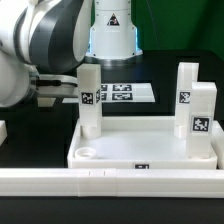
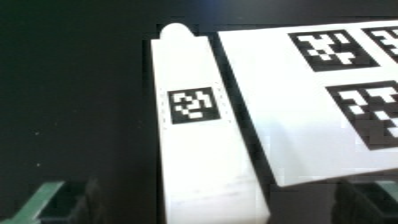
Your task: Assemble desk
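We are looking down from the wrist at the lying leg (image 2: pixel 196 140) — the one desk part not on the tabletop (image 1: pixel 140 140). It is resting flat on the dark counter (image 2: pixel 71 90), tag facing up, just beside the marker board (image 2: pixel 329 110); we cannot tell whether the two are touching. The end effector (image 2: pixel 205 205) is hanging above it with its fingers (image 2: pixel 43 200) spread wide apart, gripping nothing.

What we are weighing is the alignment. The leg's long axis is running parallel to the marker board's near edge and crosswise to the line between the two fingers, so the leg is passing between them, one finger on each long side. We are judging that a straight descent would bracket it across its narrow width, though the board-side finger may be crowding the board.

In the exterior view, the left standing leg (image 1: pixel 90 100), the rear right leg (image 1: pixel 186 90) and the front right leg (image 1: pixel 202 115) are standing upright on the tabletop.
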`<state>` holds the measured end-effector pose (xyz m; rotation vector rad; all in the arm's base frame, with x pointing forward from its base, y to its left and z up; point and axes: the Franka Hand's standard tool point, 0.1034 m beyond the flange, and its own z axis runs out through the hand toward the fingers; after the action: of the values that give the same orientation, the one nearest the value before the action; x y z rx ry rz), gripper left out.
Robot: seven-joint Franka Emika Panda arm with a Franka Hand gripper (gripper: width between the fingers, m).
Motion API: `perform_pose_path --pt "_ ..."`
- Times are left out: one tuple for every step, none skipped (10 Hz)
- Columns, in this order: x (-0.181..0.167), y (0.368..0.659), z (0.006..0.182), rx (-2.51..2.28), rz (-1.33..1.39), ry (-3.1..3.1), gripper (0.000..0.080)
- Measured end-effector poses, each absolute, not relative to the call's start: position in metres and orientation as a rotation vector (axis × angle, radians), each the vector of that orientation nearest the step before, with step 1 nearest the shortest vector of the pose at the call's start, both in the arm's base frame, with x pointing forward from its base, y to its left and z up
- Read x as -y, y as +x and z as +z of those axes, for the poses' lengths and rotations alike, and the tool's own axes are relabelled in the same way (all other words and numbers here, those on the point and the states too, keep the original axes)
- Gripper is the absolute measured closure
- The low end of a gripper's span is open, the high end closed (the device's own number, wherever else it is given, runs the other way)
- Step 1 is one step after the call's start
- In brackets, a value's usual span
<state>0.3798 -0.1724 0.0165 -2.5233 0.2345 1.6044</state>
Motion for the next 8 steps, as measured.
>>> perform_pose_path --pt "0.174 0.379 0.012 -0.237 1.596 -2.532 0.0151" --pt "0.174 0.374 0.009 -0.242 1.611 -2.521 0.0151" --pt "0.174 0.370 0.006 -0.244 1.621 -2.513 0.0151" --pt "0.173 0.368 0.005 -0.244 1.622 -2.513 0.0151" --pt "0.173 0.368 0.005 -0.244 1.622 -2.513 0.0151" --pt "0.173 0.368 0.005 -0.244 1.622 -2.513 0.0151" --pt "0.173 0.368 0.005 -0.244 1.622 -2.513 0.0252" --pt "0.173 0.368 0.005 -0.244 1.621 -2.513 0.0252"
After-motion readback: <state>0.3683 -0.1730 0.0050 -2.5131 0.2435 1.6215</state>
